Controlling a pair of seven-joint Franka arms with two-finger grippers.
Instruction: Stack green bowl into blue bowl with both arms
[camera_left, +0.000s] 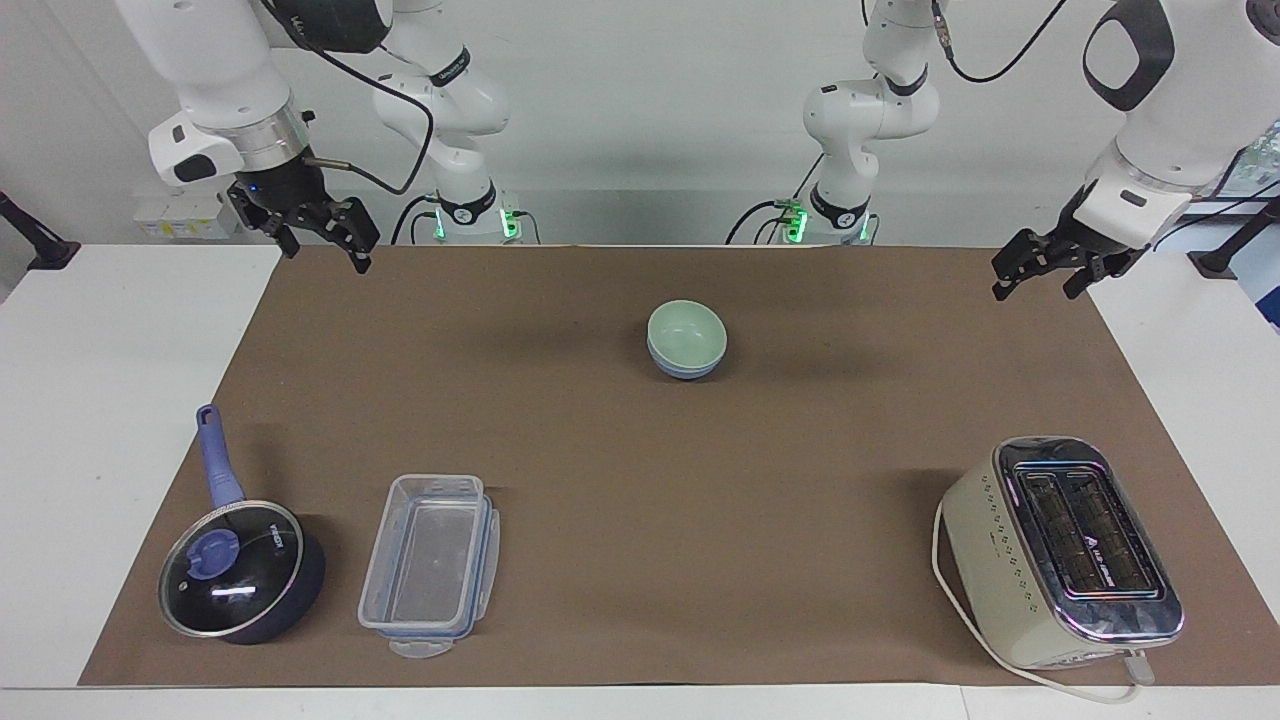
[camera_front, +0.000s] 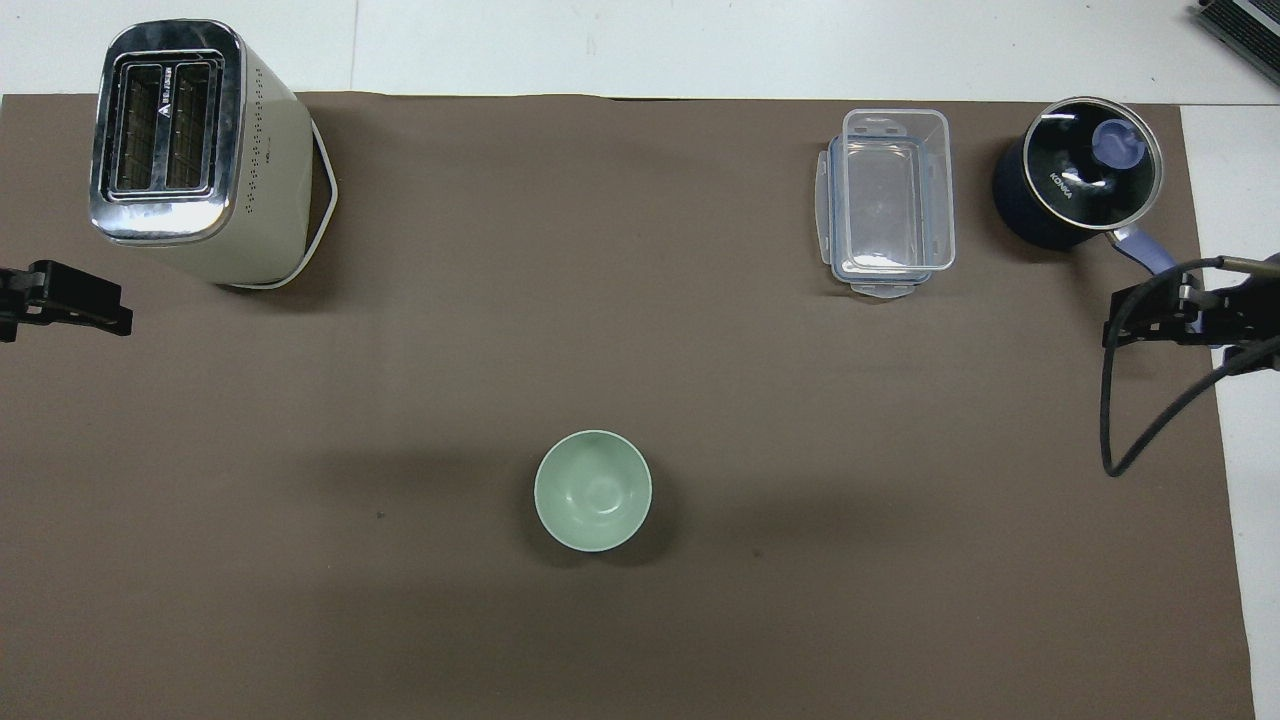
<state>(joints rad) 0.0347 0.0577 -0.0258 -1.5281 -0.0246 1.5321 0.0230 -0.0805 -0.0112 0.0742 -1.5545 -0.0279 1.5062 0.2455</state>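
Observation:
The green bowl (camera_left: 686, 329) sits nested inside the blue bowl (camera_left: 686, 369) on the brown mat, in the middle and nearer to the robots. In the overhead view only the green bowl (camera_front: 593, 490) shows; the blue bowl is hidden under it. My right gripper (camera_left: 328, 257) hangs open and empty in the air over the mat's corner at the right arm's end; it also shows in the overhead view (camera_front: 1150, 325). My left gripper (camera_left: 1033, 292) hangs open and empty over the mat's edge at the left arm's end, and waits (camera_front: 100, 315). Both are well apart from the bowls.
A cream toaster (camera_left: 1062, 552) stands farthest from the robots at the left arm's end. A clear plastic container (camera_left: 430, 563) and a dark blue lidded saucepan (camera_left: 238, 568) stand farthest from the robots at the right arm's end.

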